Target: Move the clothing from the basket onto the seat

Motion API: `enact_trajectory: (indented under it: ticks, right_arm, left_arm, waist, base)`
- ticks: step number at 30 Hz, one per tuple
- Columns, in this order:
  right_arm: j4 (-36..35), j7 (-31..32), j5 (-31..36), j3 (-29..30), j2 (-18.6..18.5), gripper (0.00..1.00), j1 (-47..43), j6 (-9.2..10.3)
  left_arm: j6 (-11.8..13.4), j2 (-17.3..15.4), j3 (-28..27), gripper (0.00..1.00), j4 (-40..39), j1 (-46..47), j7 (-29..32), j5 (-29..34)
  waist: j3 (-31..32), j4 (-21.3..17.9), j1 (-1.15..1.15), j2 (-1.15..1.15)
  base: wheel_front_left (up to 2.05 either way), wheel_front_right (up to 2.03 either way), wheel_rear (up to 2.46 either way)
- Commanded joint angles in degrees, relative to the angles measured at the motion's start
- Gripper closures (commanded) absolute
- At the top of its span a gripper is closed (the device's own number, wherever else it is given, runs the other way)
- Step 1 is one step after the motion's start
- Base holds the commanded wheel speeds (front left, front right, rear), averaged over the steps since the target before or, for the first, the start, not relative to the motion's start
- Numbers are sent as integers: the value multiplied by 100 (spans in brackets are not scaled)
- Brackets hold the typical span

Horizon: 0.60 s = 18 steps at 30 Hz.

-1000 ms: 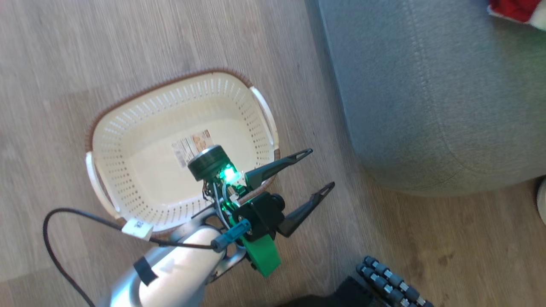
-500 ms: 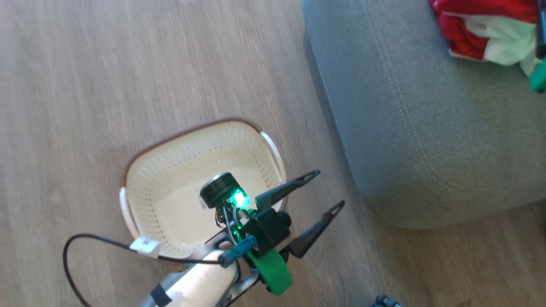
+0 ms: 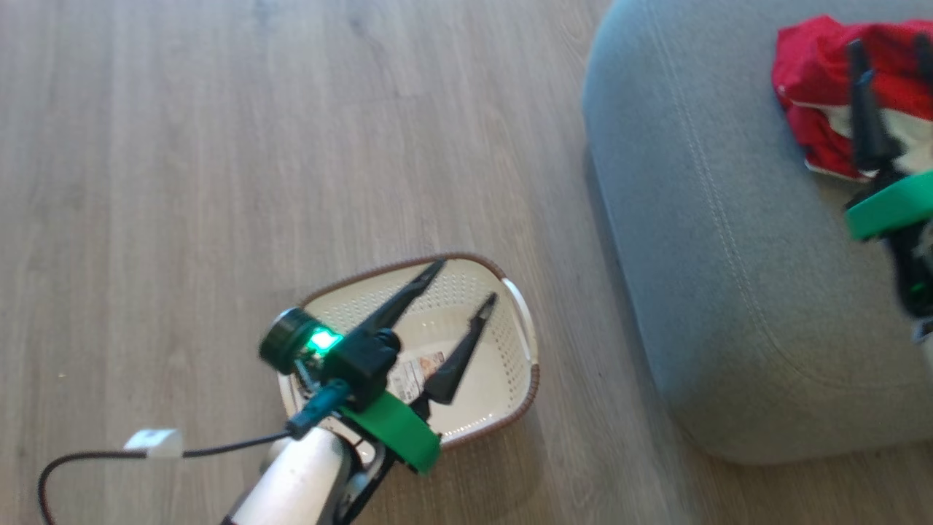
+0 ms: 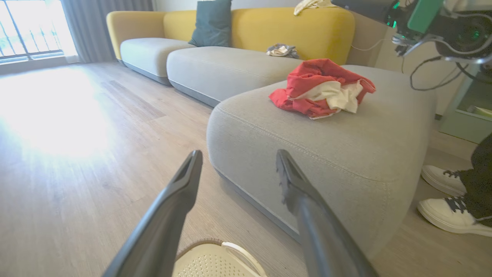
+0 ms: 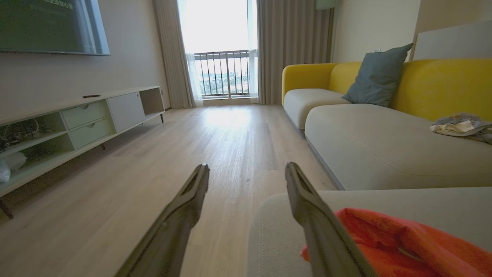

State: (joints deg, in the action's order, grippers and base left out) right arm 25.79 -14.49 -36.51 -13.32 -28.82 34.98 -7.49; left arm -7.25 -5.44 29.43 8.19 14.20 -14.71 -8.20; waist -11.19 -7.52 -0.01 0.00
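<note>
The wooden floor (image 3: 219,182) is spread beneath everything. On it, at the right, the grey seat (image 3: 729,255) is set, and the red-and-white clothing (image 3: 813,95) is heaped on its top (crumpled, white patches showing). The basket (image 3: 521,343) is stood on the floor near the seat's edge. The left gripper (image 3: 466,279) is held over the basket, jaws spread wide and gripping nothing. The right gripper (image 3: 889,45) is poised above the clothing, jaws likewise wide. A paper label (image 3: 419,368) is seen on the basket's bottom.

Clothing (image 3: 809,80) runs off the head view's right edge — basket (image 3: 510,379) partly hidden behind left fingers (image 3: 404,299).
</note>
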Motion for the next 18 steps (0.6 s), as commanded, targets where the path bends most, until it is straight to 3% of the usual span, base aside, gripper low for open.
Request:
enact_trajectory:
  ticks: [1,6,11,18]
  right_arm:
    - [-489,-50,35,-47,74,0,-221,0]
    - [-1298,-50,284,-31,422,0,-802,0]
    - [-1815,-51,934,24,762,0,-1425,0]
    - [-2150,-51,1303,206,1296,0,-2101,0]
  left_arm:
    - [88,81,-385,0,-225,-5,-29,18]
    - [249,197,-1022,0,-312,-132,-29,24]
    - [560,245,-1575,0,-430,-218,-29,54]
    - [1041,254,-1860,0,-541,-314,-29,-58]
  waist:
    - [200,204,1,0]
    - [345,440,1,0]
    - [483,677,1,0]
    - [532,930,1,0]
  base:
    - [0,0,0]
    - [0,0,0]
    - [0,0,0]
    - [0,0,0]
